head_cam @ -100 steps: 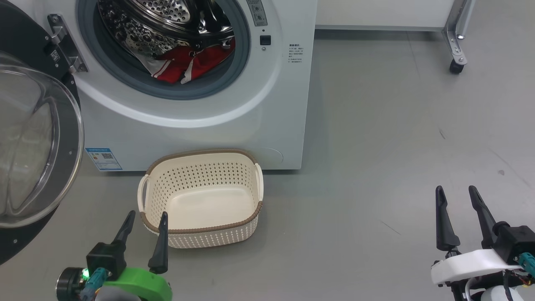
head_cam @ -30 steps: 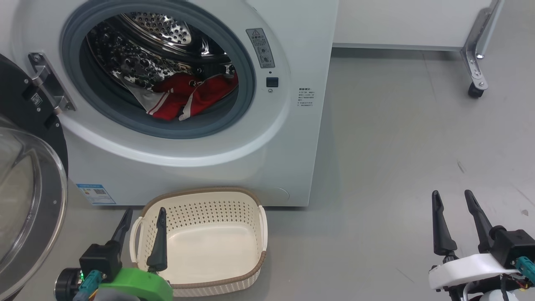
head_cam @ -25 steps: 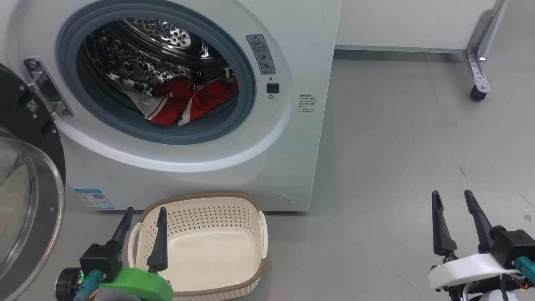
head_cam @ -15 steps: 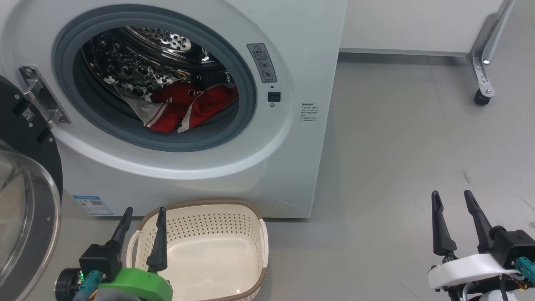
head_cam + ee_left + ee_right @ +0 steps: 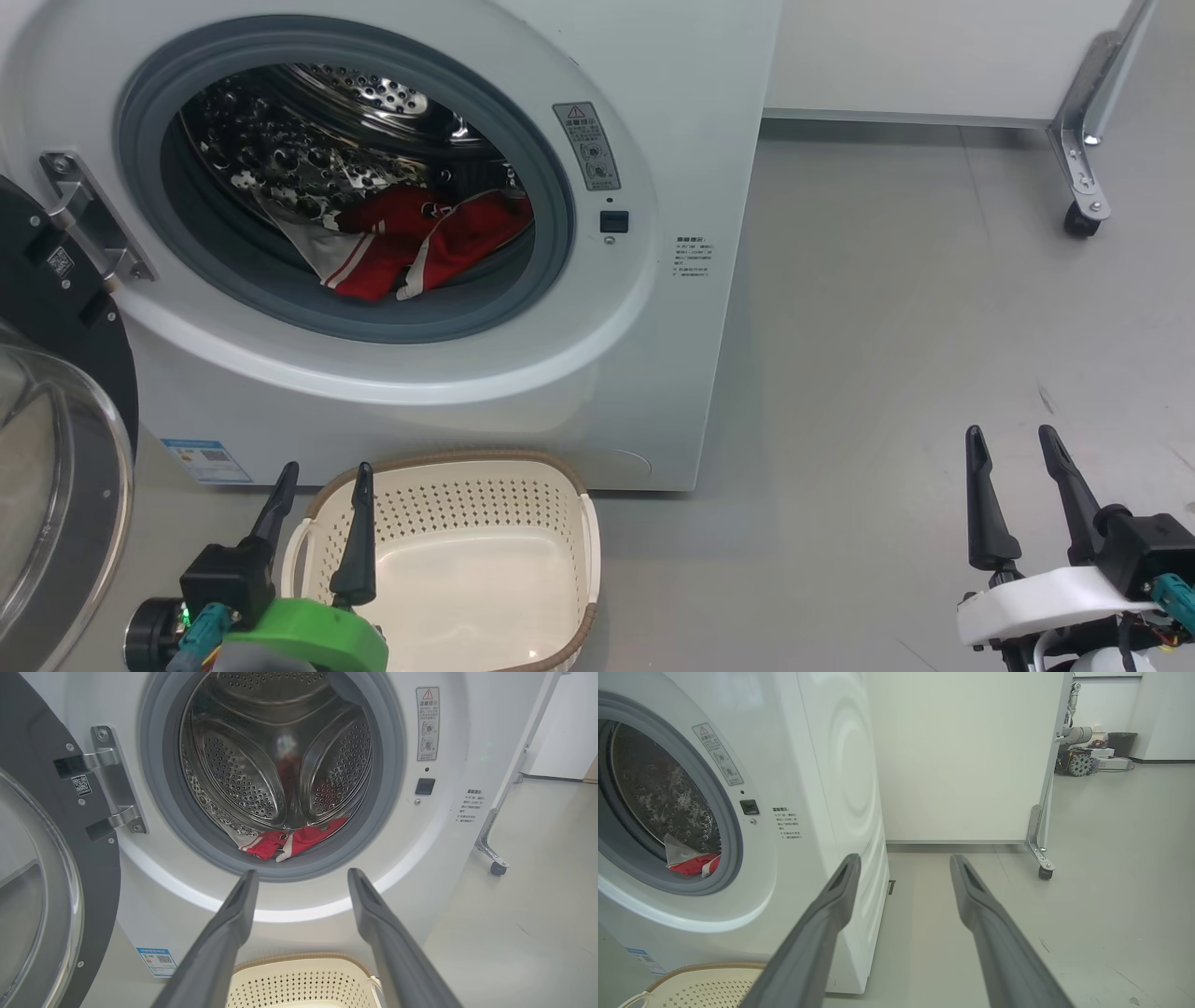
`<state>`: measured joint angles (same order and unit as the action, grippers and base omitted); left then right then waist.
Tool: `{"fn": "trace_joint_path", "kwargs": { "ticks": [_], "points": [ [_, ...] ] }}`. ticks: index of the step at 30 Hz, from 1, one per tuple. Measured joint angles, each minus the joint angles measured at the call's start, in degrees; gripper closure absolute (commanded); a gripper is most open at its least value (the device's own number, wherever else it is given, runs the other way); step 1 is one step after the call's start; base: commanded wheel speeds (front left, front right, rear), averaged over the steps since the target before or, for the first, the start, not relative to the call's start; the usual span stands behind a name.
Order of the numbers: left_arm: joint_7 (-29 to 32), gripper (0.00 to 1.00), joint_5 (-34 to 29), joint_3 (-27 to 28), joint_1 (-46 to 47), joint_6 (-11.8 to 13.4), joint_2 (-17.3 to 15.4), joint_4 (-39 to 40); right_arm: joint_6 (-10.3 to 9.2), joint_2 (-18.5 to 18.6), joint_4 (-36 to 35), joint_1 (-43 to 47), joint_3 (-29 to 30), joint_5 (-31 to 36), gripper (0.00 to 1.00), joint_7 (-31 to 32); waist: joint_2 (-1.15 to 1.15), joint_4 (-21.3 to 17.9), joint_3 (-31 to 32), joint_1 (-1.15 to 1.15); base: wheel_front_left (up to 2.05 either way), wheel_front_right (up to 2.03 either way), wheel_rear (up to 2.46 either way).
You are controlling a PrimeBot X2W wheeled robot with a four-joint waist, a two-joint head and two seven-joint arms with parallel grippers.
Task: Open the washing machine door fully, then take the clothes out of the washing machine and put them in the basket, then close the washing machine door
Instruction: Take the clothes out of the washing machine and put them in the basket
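The right claw (image 5: 904,858) holds its two long dark grey fingers (image 5: 817,933) spread wide, with nothing between them, above a bare grey floor (image 5: 1111,882). To their left stands the large white front-loading washing machine (image 5: 822,788), its round opening ringed by a grey rubber gasket (image 5: 731,858). Red clothes (image 5: 691,864) lie low in the perforated steel drum (image 5: 658,802), against the gasket's lower edge. The brown woven-look rim of the cream perforated plastic basket (image 5: 705,967) sits just before the machine's base. Behind is a white panel (image 5: 962,756) on a metal castor leg (image 5: 1038,858).
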<state>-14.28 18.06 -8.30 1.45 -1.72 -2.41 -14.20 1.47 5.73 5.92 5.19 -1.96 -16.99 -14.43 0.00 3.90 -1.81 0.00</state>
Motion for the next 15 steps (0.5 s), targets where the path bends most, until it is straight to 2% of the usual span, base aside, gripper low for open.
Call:
{"fn": "trace_joint_path", "kwargs": {
  "ticks": [15],
  "points": [
    [0.0,0.00,0.0,-0.4,0.0,0.4,0.0,0.0,0.44,-0.2,0.0,0.0,0.0,0.0,0.00,0.0,0.00,0.0,-0.3,0.00,0.00,0.00,0.00]
  ]
}}
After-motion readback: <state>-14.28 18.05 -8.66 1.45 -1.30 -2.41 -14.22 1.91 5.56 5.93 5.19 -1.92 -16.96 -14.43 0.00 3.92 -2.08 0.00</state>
